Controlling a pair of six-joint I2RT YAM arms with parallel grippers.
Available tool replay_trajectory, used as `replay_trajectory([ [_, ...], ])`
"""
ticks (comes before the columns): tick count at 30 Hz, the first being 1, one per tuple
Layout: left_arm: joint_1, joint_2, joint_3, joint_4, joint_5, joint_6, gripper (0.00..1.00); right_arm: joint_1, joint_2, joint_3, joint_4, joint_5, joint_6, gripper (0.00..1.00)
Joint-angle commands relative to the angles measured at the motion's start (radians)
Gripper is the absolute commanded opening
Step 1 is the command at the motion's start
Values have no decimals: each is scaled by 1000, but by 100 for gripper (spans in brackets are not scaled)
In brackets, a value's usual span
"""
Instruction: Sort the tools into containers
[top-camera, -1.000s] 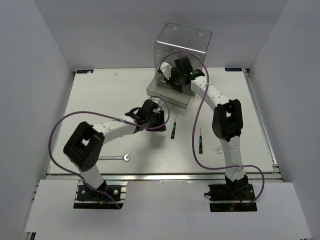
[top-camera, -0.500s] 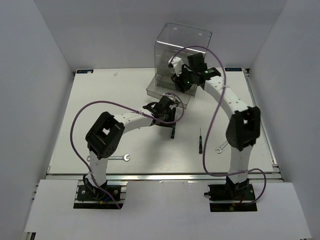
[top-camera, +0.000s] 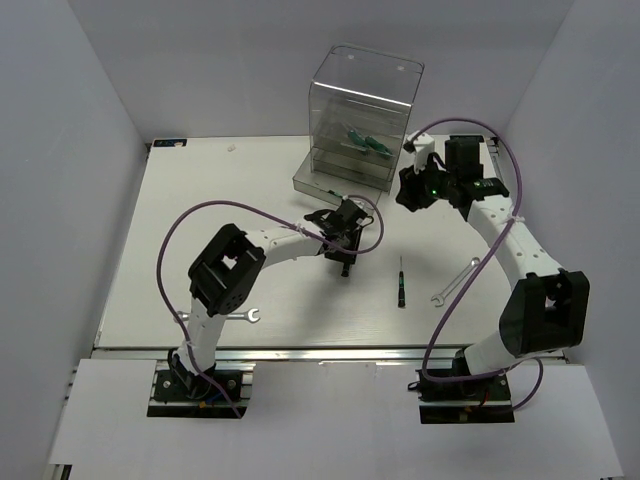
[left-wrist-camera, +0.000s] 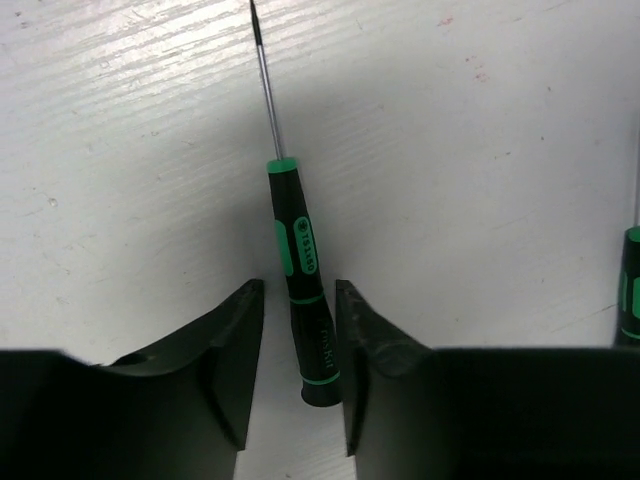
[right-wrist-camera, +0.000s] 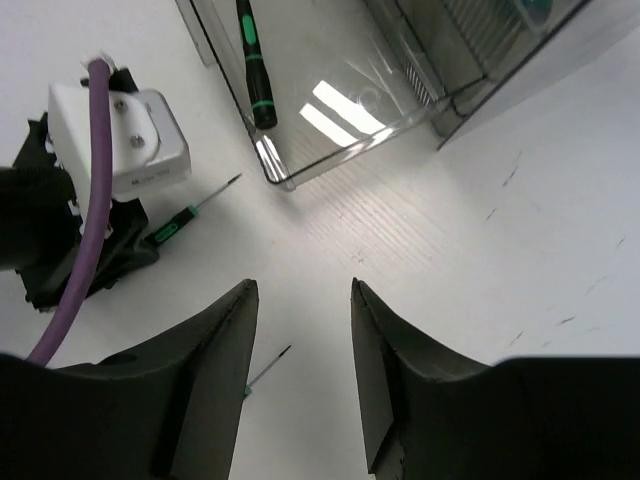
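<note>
The clear cabinet (top-camera: 365, 105) stands at the back, its bottom drawer (top-camera: 325, 183) pulled out. Green screwdrivers (top-camera: 362, 143) lie in an upper drawer, and one screwdriver (right-wrist-camera: 252, 60) lies in the open drawer. My left gripper (top-camera: 345, 245) is open and low over a green-and-black screwdriver (left-wrist-camera: 300, 270). Its jaws stand on either side of the handle with a small gap on each side (left-wrist-camera: 297, 290). A second screwdriver (top-camera: 401, 285) lies to the right. Two silver wrenches (top-camera: 247, 317) (top-camera: 455, 282) lie on the table. My right gripper (right-wrist-camera: 300, 290) is open and empty, right of the open drawer (top-camera: 415, 190).
The white table (top-camera: 200, 230) has walls on three sides. Purple cables loop above both arms. The left wrist's white camera housing (right-wrist-camera: 115, 135) shows in the right wrist view, close to the drawer's front corner.
My right gripper has drawn back out of the cabinet and to the right, empty. My left gripper has moved right and come down around the screwdriver's handle.
</note>
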Motion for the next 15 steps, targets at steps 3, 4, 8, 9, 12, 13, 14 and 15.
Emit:
replay_trajectory([
  [3,-24,51,56,-126,-93,29,37,-35,-72,-70,68,-28,47,48],
  [4,-35,58,59,-152,-119,33,36,-38,-80,-79,72,-28,54,48],
  [8,-46,90,49,-214,-210,42,25,-55,-107,-124,83,-29,57,48],
  [9,-46,98,38,-231,-228,39,19,-60,-119,-142,85,-25,49,48],
  [12,-44,78,21,-243,-227,36,8,-64,-142,-180,80,-18,37,48],
  [13,-46,66,16,-241,-219,37,4,-67,-147,-191,76,-18,32,48],
  [14,-44,51,3,-237,-208,37,2,-67,-153,-202,68,-18,29,48],
  [15,-44,31,-5,-229,-195,34,0,-67,-162,-211,60,-18,29,49],
])
